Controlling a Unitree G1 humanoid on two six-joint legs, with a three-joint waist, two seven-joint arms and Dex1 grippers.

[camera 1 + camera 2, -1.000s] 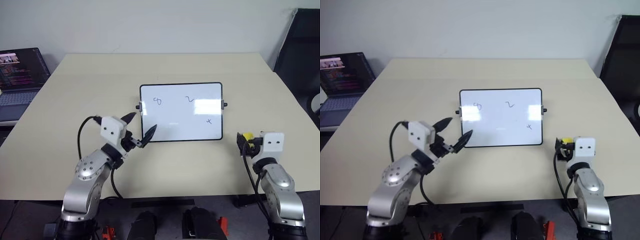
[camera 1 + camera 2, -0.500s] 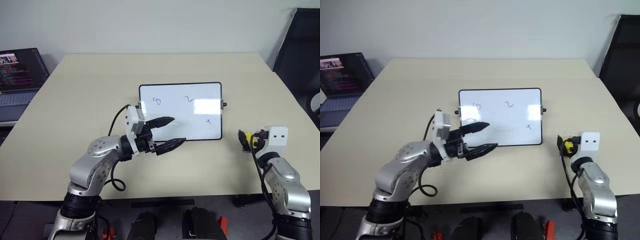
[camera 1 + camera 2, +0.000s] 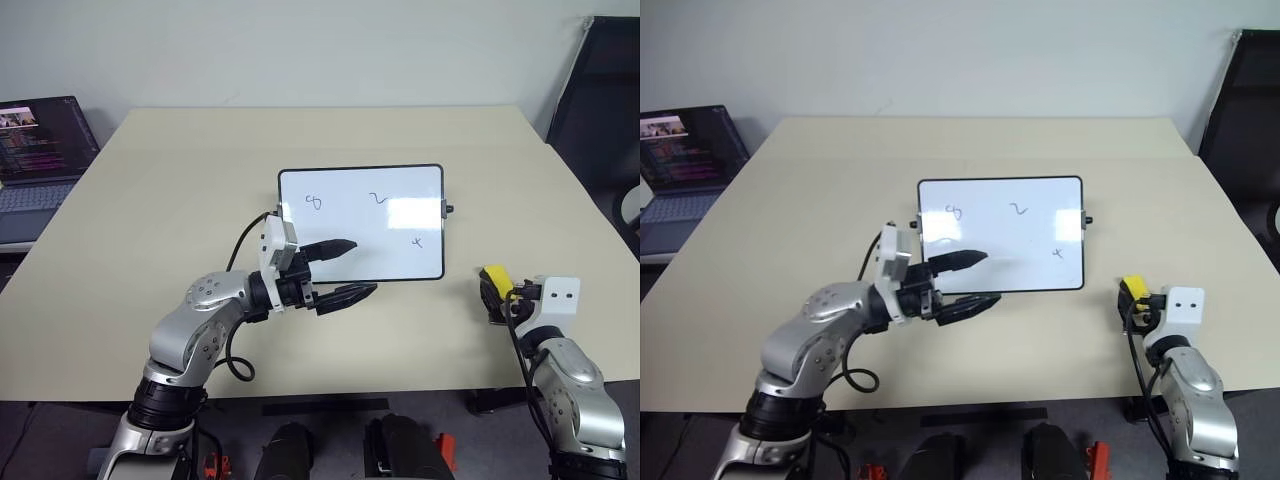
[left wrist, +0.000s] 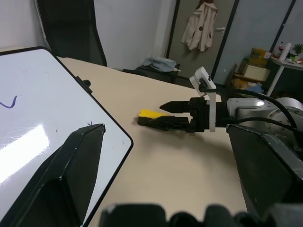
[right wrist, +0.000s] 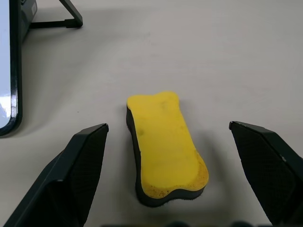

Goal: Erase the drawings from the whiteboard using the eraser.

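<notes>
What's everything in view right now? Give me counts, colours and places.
Table: one, beige, under everything.
Whiteboard: one, white with black frame, table centre.
Drawings: three, dark marker, on the whiteboard.
Eraser: one, yellow with dark underside, lying on the table right of the whiteboard.
Laptop: one, dark, screen lit, off the table's left edge.
Chair: one, black, far right.
Left gripper: open, over the whiteboard's near edge, pointing right.
Right gripper: open, fingers either side of the eraser.
</notes>
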